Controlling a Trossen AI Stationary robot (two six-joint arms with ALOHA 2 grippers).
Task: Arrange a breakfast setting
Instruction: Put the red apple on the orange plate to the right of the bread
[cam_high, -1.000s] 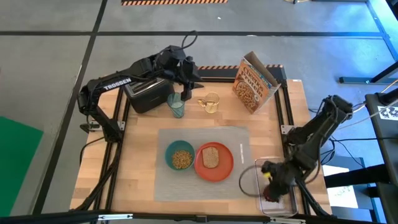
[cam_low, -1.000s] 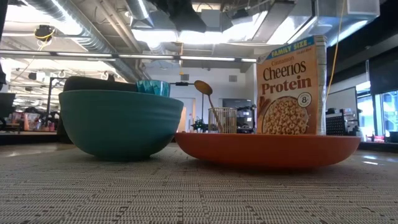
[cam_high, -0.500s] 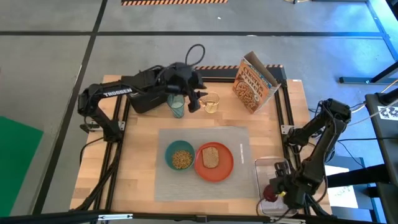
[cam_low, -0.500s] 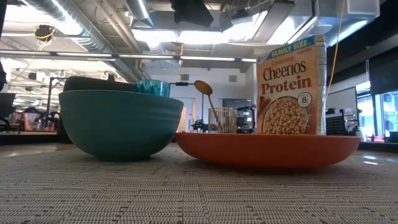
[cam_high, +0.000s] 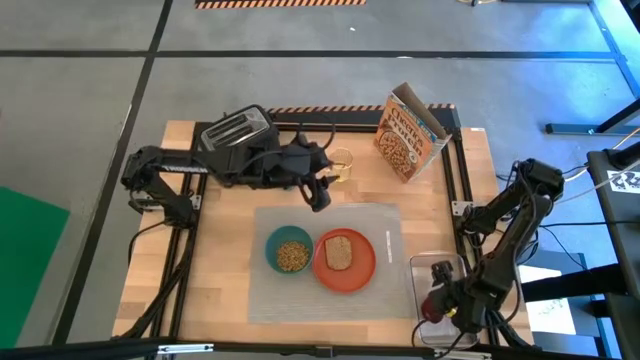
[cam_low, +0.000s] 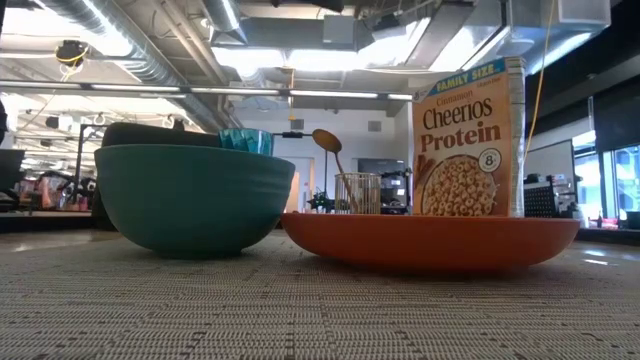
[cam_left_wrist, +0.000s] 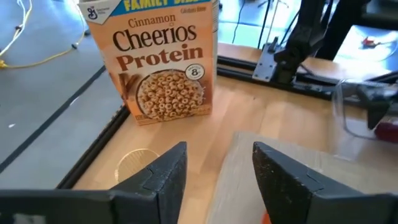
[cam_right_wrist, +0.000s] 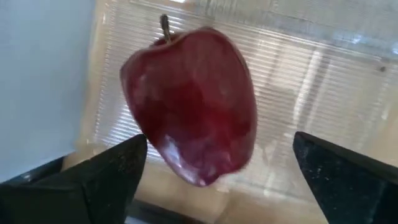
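One apple (cam_right_wrist: 193, 106) is the item I have in hand to fetch: small, red, stemmed, lying in the clear tray (cam_high: 428, 272) at the lower right of the high view, off the right edge of the placemat (cam_high: 262, 290). I judge it firm and fairly dense for its size, with a waxy skin that will slide or roll under a poor grip, and flesh that bruises if squeezed hard; I would take it across its widest middle, pads on opposite flanks, stem left free. Right gripper (cam_right_wrist: 211, 171): poised low over the tray, fingers spread wide on either side of the apple with clear gaps, not touching it; the arm is folded steeply down from its base at the right edge of the frame. Left gripper (cam_left_wrist: 214, 171): jaws parted and holding nothing, stretched from the left across the upper middle of the high view, over the top edge of the placemat and pointing toward the cereal box (cam_left_wrist: 165, 59). Items already on the placemat: bowl (cam_high: 290, 251) with cereal at centre, plate (cam_high: 344, 259) beside it on its right, carrying the toast (cam_high: 339, 251). The spoon (cam_low: 328, 145) stands in a small holder behind the plate in the low view; the cup (cam_low: 246, 141) shows behind the bowl there.
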